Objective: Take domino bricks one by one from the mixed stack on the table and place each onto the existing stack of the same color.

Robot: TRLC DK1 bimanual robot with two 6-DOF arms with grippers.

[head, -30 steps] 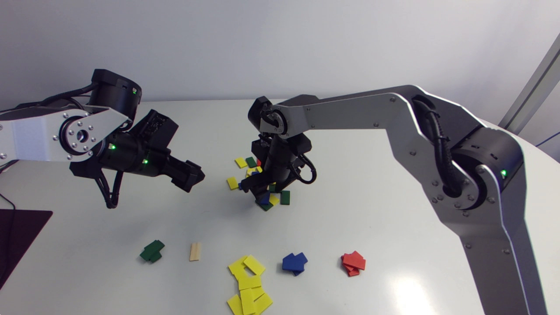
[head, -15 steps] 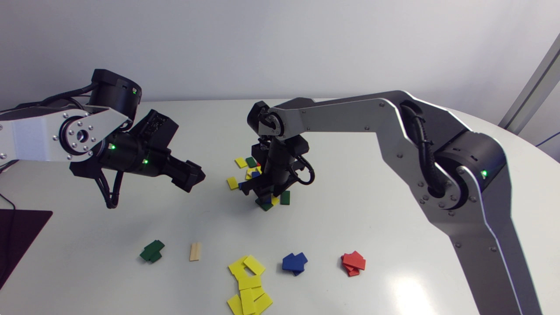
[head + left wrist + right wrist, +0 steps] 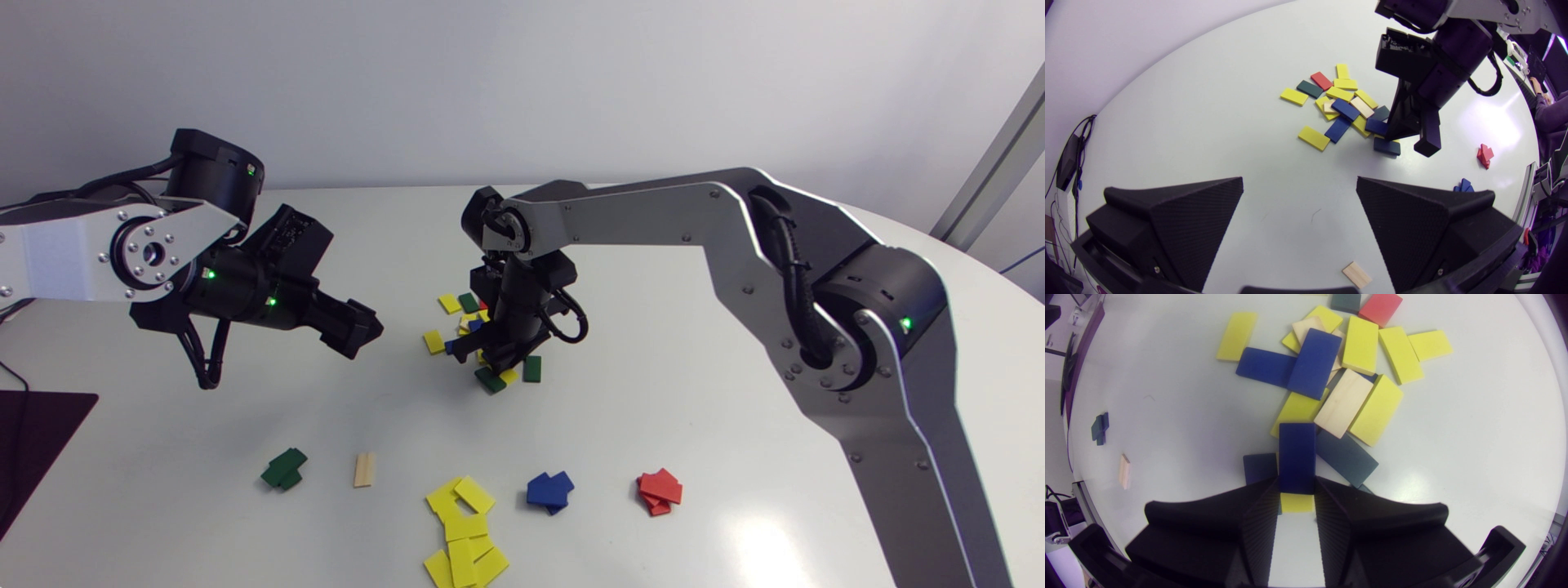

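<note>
Head view: a pale surface [image 3: 735, 408] carries everything. Right arm [image 3: 653, 212] reaches in from 3 o'clock to the middle and ends over the mixed pile [image 3: 461, 314]. Left arm [image 3: 73, 253] hangs at 9 o'clock, well apart from the pile.

Left wrist view: the left gripper [image 3: 1299, 183] is wide open and holds nothing. Right wrist view: the right gripper [image 3: 1296, 482] is closed on a blue brick [image 3: 1296, 455], one finger on each long side. The brick sits at the pile's 6 o'clock edge, over other bricks.

Sorted stacks lie toward 6 o'clock on the surface. The yellow stack [image 3: 461, 531] is the largest and loosely spread. With it are the red stack [image 3: 659, 492], blue stack [image 3: 549, 490], green stack [image 3: 283, 468] and one wood brick [image 3: 364, 469].

The step in hand looks like lifting the brick clear. It should rise straight up first, so the bricks beneath are not dragged. Next, carry it toward 5 o'clock to the blue stack, between yellow and red. Lower it until it rests flat on top, then open; a drop from height could scatter the stack.
</note>
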